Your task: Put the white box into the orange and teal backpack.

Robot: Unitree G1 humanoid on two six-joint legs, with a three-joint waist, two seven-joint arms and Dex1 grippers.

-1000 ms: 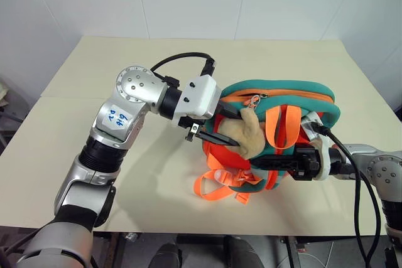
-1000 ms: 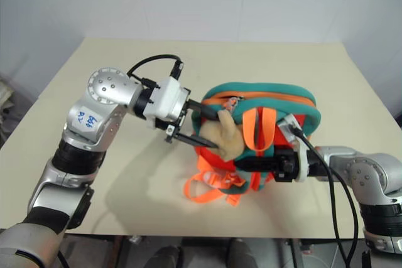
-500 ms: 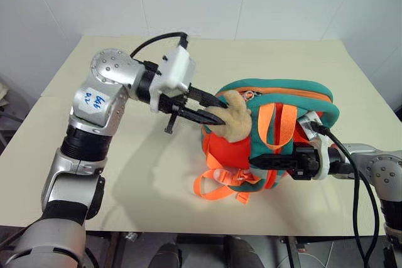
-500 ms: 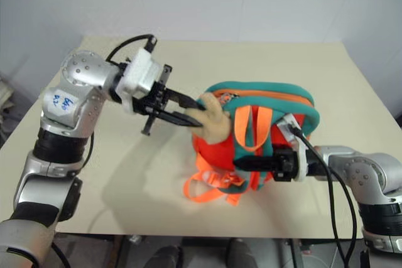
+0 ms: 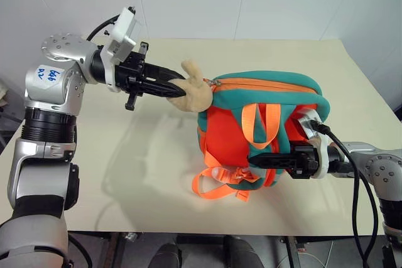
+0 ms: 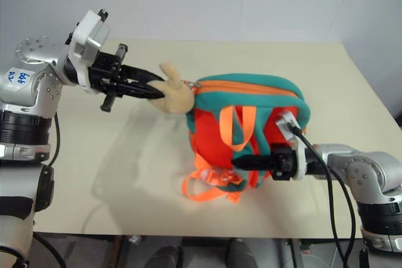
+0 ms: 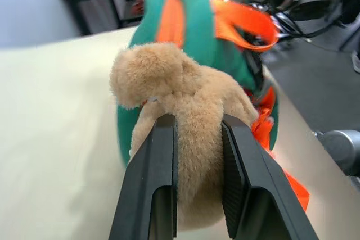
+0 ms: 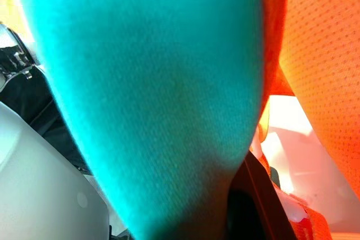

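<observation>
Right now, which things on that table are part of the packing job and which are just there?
Part of the job:
orange and teal backpack
plush toy on it, gripped by the left gripper
right gripper, at the backpack's straps

Just there:
table

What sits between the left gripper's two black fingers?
The tan plush toy attached to the orange and teal backpack sits squeezed between the left gripper fingers, plainest in the left wrist view.

Beige table (image 5: 264, 54) against white panelled wall (image 5: 251, 1).
</observation>
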